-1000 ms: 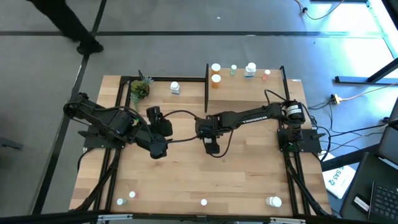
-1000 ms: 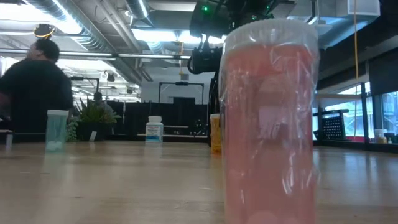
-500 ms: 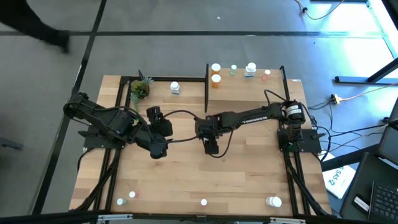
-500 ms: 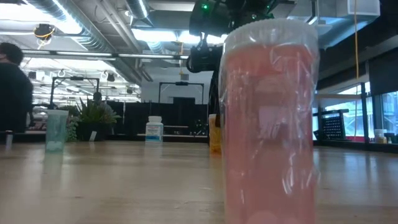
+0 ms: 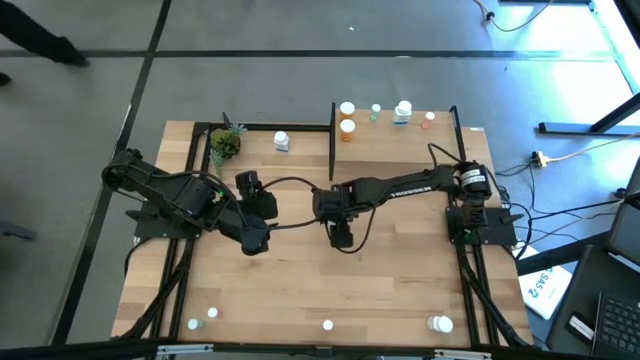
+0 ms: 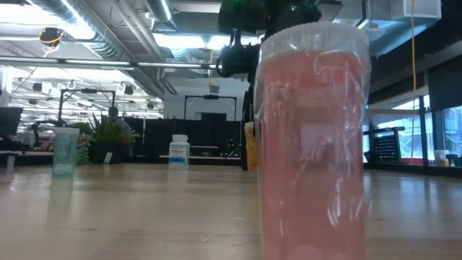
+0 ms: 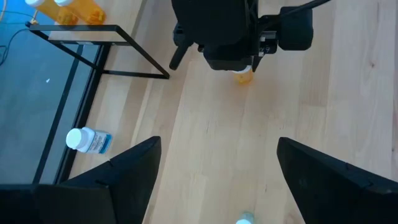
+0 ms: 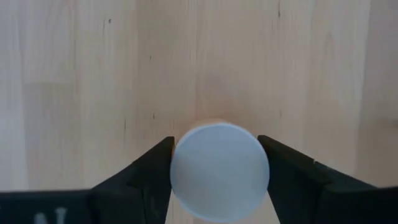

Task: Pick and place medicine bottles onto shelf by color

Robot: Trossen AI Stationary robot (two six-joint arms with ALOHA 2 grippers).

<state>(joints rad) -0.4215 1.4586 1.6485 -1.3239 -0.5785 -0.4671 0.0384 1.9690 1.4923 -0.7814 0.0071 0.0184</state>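
While the left gripper (image 5: 254,243) waited wide apart | right gripper (image 8: 219,177) was closed on an orange bottle (image 8: 219,169) mid-table (image 5: 400,290) | shelf (image 5: 395,128) trip could be started.

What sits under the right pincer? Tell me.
An orange bottle with a white cap, clamped between the right pincer's fingers above the bare tabletop. The cap covers nearly all of the body, and the bottle's base is hidden.

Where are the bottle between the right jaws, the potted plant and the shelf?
orange bottle (image 8: 219,171): right wrist view, on its white cap.
potted plant (image 5: 224,144): high view, on its leaves.
shelf (image 5: 440,131): high view, on bare board near its right end.
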